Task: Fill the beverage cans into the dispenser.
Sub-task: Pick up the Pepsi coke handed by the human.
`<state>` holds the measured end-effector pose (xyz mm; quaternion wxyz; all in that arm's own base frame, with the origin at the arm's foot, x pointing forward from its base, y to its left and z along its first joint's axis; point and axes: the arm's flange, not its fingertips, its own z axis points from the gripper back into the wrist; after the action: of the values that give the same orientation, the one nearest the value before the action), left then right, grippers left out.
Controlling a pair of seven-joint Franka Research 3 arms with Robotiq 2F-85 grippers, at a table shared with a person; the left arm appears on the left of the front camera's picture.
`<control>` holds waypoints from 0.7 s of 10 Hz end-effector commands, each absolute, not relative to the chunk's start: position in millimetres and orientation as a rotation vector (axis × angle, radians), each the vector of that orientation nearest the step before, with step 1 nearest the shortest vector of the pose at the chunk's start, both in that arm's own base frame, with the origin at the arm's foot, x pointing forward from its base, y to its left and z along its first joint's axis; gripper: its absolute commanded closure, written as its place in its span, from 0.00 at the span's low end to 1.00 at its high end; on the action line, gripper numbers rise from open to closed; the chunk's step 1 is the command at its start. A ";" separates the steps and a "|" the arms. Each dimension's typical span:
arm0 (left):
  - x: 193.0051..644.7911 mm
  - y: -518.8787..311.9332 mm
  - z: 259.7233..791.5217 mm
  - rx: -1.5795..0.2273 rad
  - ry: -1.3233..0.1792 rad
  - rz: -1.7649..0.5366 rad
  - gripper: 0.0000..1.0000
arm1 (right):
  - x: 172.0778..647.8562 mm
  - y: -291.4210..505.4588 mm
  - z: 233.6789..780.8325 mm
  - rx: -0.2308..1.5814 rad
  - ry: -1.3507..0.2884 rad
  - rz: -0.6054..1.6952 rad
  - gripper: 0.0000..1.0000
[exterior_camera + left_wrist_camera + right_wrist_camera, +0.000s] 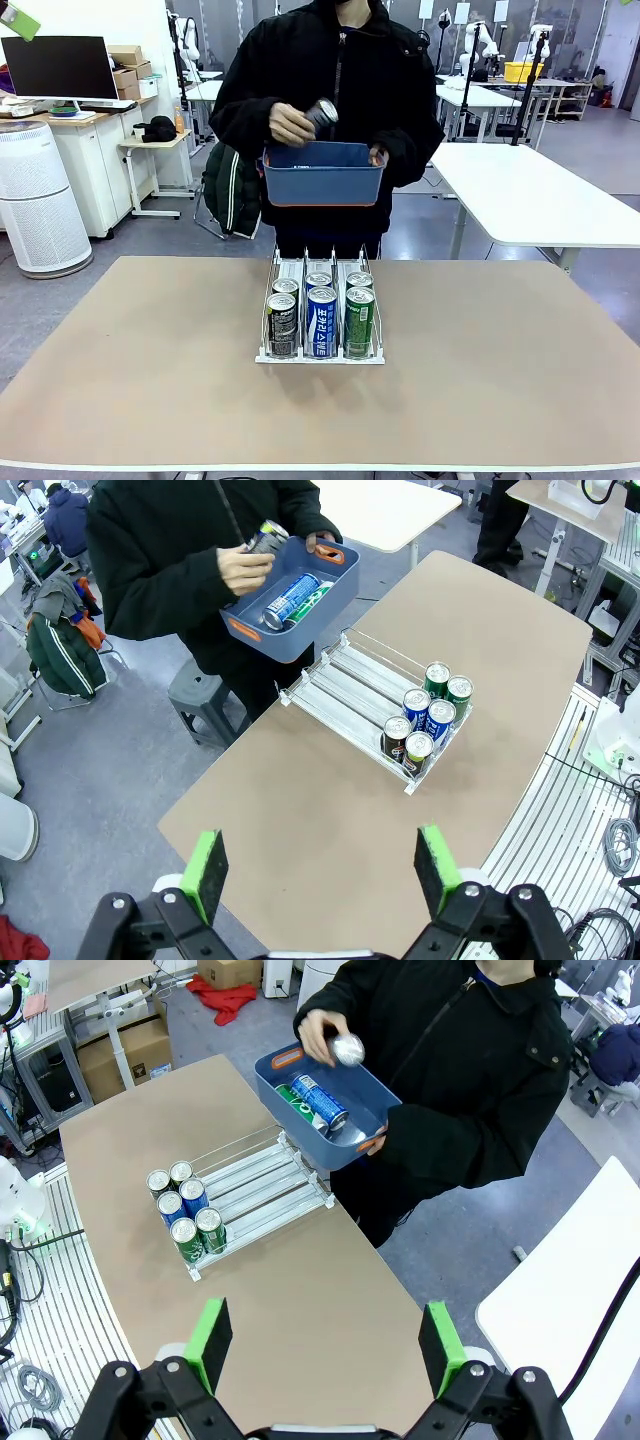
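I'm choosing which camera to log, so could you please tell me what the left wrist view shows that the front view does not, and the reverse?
Left wrist view: loose cans lying inside the tub, the dispenser's bare lanes toward the person, and the open left fingers.
Front view: the tub's outer wall and the front cans' labels: black, blue, green.
Both: six cans in the dispenser, two per lane, and the person's hand holding a can above the tub.
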<state>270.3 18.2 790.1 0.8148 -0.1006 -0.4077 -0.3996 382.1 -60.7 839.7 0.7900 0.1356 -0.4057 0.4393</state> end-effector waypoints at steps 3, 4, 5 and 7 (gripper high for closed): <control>270.8 18.5 789.2 -0.210 -0.873 -0.851 0.00 | 380.8 -60.4 840.7 0.291 -0.876 0.947 0.00; 270.8 18.5 789.2 -0.210 -0.873 -0.851 0.00 | 380.8 -60.4 840.7 0.291 -0.876 0.947 0.00; 270.8 18.5 789.2 -0.210 -0.873 -0.851 0.00 | 380.8 -60.4 840.7 0.291 -0.876 0.947 0.00; 270.8 18.5 789.2 -0.210 -0.873 -0.851 0.00 | 380.8 -60.4 840.7 0.291 -0.876 0.947 0.00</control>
<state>270.3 18.2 790.1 0.8148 -0.1006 -0.4077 -0.3996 382.1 -60.7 839.7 0.7900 0.1356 -0.4057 0.4393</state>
